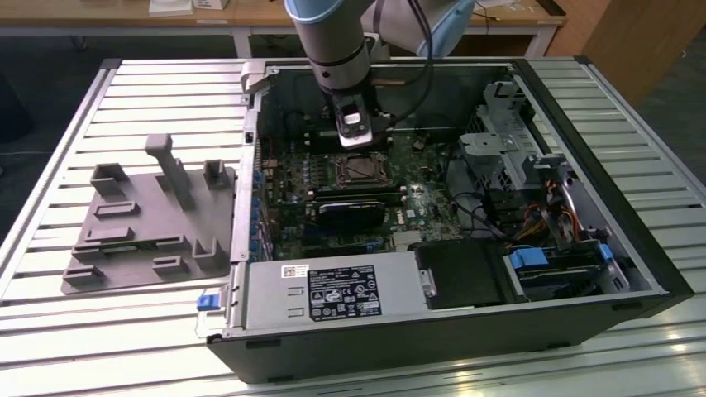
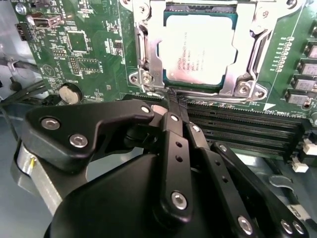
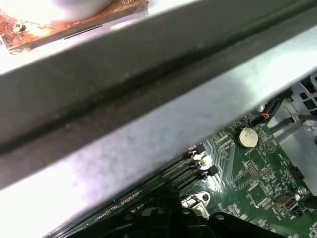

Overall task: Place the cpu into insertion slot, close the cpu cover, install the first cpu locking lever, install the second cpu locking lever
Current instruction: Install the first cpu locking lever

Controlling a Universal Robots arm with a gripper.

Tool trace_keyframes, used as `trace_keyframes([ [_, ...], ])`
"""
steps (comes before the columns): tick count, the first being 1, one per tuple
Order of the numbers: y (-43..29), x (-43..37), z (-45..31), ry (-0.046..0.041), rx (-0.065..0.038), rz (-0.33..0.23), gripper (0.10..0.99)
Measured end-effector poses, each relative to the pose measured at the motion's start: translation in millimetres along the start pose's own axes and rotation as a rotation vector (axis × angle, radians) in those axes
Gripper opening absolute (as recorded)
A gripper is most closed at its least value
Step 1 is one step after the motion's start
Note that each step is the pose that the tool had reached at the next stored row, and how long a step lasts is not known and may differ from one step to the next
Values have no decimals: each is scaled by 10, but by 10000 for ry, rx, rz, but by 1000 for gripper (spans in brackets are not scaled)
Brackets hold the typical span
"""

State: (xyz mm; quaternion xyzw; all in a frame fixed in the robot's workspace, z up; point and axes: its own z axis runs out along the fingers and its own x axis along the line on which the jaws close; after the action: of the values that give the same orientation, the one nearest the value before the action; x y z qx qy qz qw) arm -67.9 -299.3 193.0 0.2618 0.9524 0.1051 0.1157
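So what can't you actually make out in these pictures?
- Cpu cover, second wrist view: its upper side is cut off by the edge.
- Cpu, exterior view: too small to judge seating.

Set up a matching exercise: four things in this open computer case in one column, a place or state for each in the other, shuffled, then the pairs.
Things:
1. cpu
2. cpu cover
3. gripper
4. coin cell

Places or states:
A. round and silvery, on the green board beside the socket
B. silvery frame lying closed around the chip
C. black fingers together at the socket's edge, by the long black slots
D. seated flat in the insertion slot, pale metal top showing

Pairs: 1-D, 2-B, 3-C, 4-A
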Motion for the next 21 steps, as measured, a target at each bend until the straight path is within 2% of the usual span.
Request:
trace_keyframes([
  [13, 37, -23, -135, 0, 0, 0, 102],
  [19, 38, -24, -138, 0, -1, 1, 102],
  [20, 39, -24, -138, 1, 15, -3, 102],
  [21, 40, -26, -137, 53, 89, -3, 102],
])
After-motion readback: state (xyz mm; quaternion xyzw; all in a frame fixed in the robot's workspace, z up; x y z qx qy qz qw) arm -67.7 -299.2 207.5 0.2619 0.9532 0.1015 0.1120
